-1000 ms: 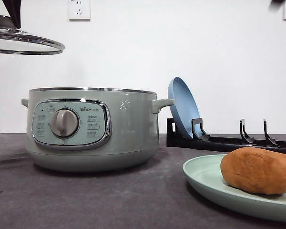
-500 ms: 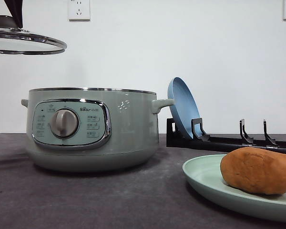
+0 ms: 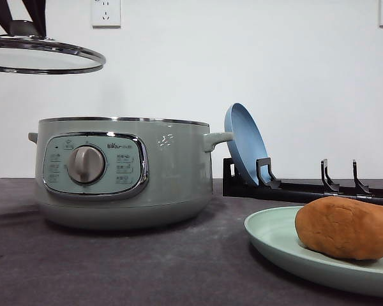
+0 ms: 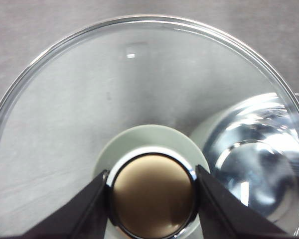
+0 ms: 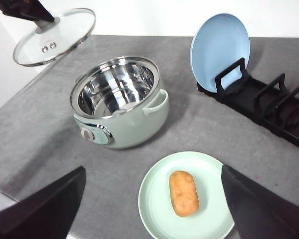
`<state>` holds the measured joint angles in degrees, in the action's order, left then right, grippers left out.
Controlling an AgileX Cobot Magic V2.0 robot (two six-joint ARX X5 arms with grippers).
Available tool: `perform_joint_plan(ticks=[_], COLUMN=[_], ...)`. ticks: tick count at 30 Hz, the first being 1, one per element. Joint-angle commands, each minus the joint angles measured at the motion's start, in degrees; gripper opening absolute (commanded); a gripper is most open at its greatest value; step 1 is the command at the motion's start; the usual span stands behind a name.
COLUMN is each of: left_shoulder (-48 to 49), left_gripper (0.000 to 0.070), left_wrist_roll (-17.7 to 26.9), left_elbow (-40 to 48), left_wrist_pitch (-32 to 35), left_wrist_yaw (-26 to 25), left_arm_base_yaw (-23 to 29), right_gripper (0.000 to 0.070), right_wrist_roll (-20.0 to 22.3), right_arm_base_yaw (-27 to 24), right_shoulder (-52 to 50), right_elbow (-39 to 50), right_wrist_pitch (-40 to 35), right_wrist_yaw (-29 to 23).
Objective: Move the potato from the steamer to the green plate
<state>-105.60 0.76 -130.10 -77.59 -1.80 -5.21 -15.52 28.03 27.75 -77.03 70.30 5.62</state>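
The potato (image 3: 346, 227) (image 5: 183, 193) lies on the green plate (image 3: 274, 239) (image 5: 157, 199) at the front right of the table. To its left stands the steamer (image 3: 121, 171) (image 5: 119, 99), uncovered, its shiny metal inside (image 4: 254, 164) bare. My left gripper (image 3: 24, 9) (image 4: 152, 172) is shut on the knob (image 4: 152, 196) of the glass lid (image 3: 45, 54) (image 5: 54, 36), holding it level in the air above and left of the steamer. My right gripper (image 5: 153, 168) hangs high above the plate, its jaws wide open with nothing between them.
A blue plate (image 3: 244, 143) (image 5: 219, 47) stands on edge in a black dish rack (image 3: 306, 188) (image 5: 269, 107) behind the green plate. The grey tabletop (image 3: 147, 268) runs back to a white wall with sockets (image 3: 106, 13).
The left gripper has carried the glass lid a little to the right, toward the steamer. Potato, plates and steamer have not moved.
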Motion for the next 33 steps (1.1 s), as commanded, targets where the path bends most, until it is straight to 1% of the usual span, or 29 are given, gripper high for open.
perform_joint_plan(ticks=[1,9,13,21,26,33], left_shoulder=[-0.5,-0.5,-0.5,-0.7,-1.4,-2.1], left_gripper=[0.001,0.001,0.001,0.001,0.001,0.001], left_wrist_roll=[-0.3,-0.4,-1.3,-1.5,-1.4,-1.4], left_elbow=[-2.5,-2.5,-2.5,-2.5,-2.5,-1.4], left_wrist_pitch=[2.1,2.4,2.5,2.5,2.1,2.1], left_wrist_yaw=[-0.3,-0.3,-0.3,-0.3,-0.3,-0.3], left_arm_base_yaw=[-0.9,-5.4,-7.8,-14.1,-17.1,-19.0], right_gripper=[0.0548,0.0548,0.0548,0.0548,0.0548,0.0548], right_wrist_roll=[-0.8,-0.7,-0.6,0.9,1.2,1.4], right_arm_base_yaw=[0.3,0.3,0.3,0.3,0.3,0.3], right_shoulder=[0.2,0.2,0.2,0.2,0.2,0.2], right_elbow=[-1.0,-1.0,-1.0,-1.0,-1.0,-1.0], right_wrist_pitch=[-1.2,-5.9,-8.7,-14.7,-15.0,-14.9], right_wrist_yaw=[-0.1,-0.1,0.4,0.3,0.3,0.3])
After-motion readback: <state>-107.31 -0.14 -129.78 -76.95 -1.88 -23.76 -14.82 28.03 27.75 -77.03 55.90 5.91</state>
